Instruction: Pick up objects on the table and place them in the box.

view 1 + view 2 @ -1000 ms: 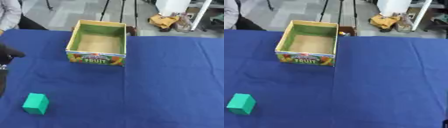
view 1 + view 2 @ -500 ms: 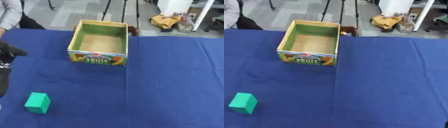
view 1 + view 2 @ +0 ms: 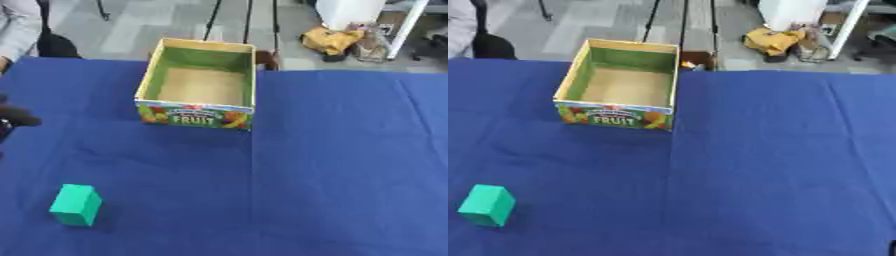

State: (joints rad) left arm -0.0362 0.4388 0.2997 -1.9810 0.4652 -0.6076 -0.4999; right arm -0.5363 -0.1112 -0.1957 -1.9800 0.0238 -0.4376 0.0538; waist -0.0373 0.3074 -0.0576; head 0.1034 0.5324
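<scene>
Left eye view shows only a camera shift and left hand movement since 1 second ago: green block [image 3: 76, 204] untouched, box [image 3: 198, 115] empty, left hand [image 3: 12, 118] barely visible, grip indiscernible.

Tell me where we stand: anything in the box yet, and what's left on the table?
Nothing looks done: the fruit box is empty, only its bare floor showing. Nothing is in hand; the left hand shows only as a dark shape at the left edge, apart from everything. Left to do: the green block sits on the blue cloth, near-left of the box.
</scene>
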